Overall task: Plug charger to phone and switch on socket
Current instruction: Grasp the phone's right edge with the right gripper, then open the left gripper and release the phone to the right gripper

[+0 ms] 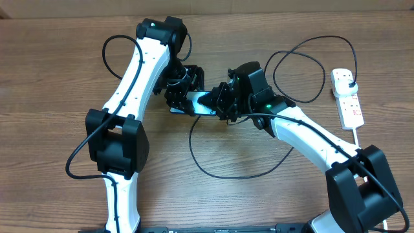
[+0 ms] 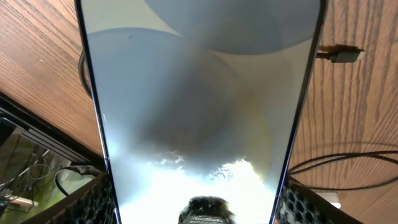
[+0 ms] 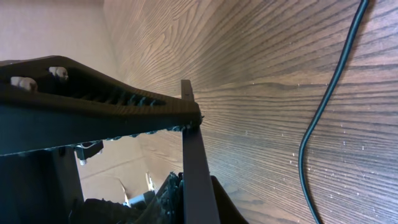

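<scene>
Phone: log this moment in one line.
left gripper: holding phone by its long edges | right gripper: at phone's end, grip unclear | charger: connector beside phone, not plugged in; plug in socket

I'm looking at a robotics lab bench: wood-grain table [image 1: 58, 77] spreading under the left fingers [image 2: 297, 200], loose wiring [image 2: 37, 183] tangling past its edge beside them.
</scene>
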`<state>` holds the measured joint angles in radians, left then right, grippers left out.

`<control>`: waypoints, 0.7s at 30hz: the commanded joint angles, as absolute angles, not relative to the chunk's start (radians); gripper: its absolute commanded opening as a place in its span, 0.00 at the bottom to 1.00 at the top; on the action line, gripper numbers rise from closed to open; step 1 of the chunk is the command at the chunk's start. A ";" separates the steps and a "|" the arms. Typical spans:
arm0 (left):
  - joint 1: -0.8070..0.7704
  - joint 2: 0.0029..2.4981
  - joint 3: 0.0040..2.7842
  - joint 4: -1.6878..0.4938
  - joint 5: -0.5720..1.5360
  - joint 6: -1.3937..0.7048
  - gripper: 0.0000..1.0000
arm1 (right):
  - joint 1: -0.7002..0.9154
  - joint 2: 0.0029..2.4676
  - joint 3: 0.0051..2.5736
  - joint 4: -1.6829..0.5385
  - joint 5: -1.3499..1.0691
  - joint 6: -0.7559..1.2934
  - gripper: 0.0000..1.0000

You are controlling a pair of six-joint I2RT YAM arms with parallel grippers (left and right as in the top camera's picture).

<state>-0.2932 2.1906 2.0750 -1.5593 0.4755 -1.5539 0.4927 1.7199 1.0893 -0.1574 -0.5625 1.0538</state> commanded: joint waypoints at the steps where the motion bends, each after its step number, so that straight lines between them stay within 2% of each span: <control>1: -0.297 2.188 2.103 -1.565 0.499 -1.572 0.65 | 0.497 1.725 1.081 -0.158 -0.551 1.052 0.09; 7: -0.297 2.188 2.103 -1.565 0.499 -1.571 0.70 | 0.495 1.725 1.082 -0.154 -0.551 1.074 0.06; 12: -0.297 2.188 2.103 -1.565 0.498 -1.571 0.97 | 0.480 1.724 1.082 -0.150 -0.570 1.074 0.04; 13: -0.297 2.188 2.103 -1.565 0.498 -1.571 1.00 | 0.474 1.724 1.082 -0.150 -0.575 1.074 0.04; 21: -0.296 2.188 2.103 -1.560 0.499 -1.520 0.99 | 0.410 1.718 1.082 -0.175 -0.630 1.035 0.04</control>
<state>-0.2932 2.1914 2.0777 -1.5620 0.4870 -1.5635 0.4305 1.7283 1.0863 -0.1768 -0.5938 1.0645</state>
